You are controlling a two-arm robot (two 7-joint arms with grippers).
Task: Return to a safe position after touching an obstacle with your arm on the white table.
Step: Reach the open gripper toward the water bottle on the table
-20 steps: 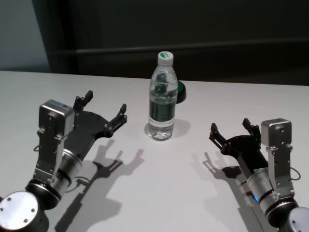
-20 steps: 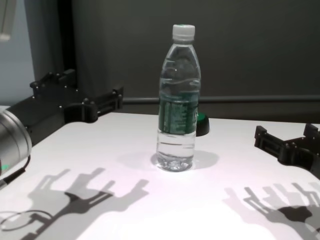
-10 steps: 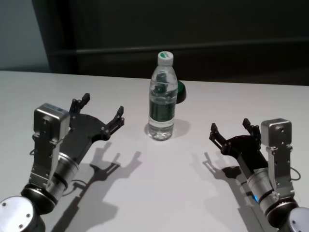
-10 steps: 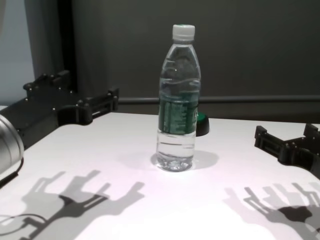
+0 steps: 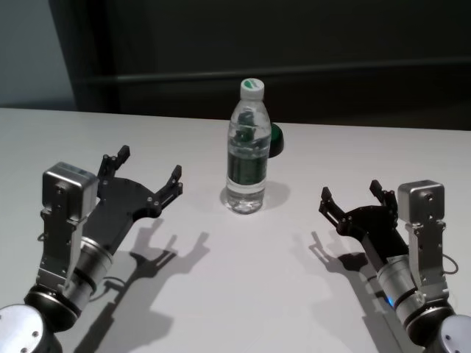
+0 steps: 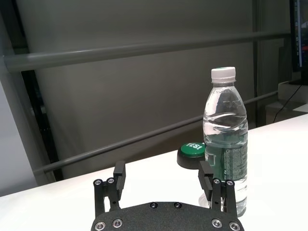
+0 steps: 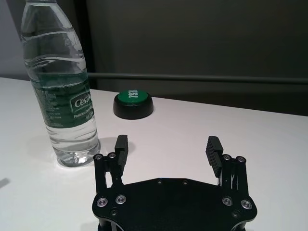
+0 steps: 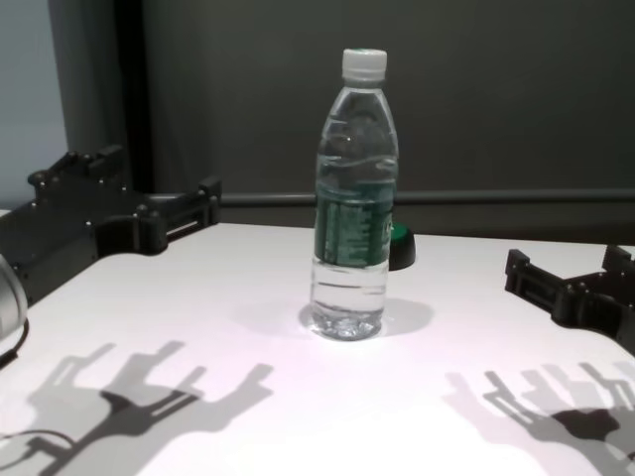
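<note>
Dark wall behind the white counter point(image 5: 243, 294). Upright bottle point(image 5: 246, 147), part-filled, looks light, slick, tippy; grip its labelled middle. Left tool point(image 5: 146, 175) and right tool point(image 5: 352, 197) both wide, empty.

Bottle point(image 5: 246, 146) stands upright on the white table point(image 5: 243, 294), near centre. Round button point(image 5: 274, 140) on the table just behind it, toward the robot's right. Left gripper point(image 5: 147, 170) above the table, left of the bottle and nearer the robot, apart from it. Right gripper point(image 5: 352, 196) right of the bottle, also nearer, well apart.
</note>
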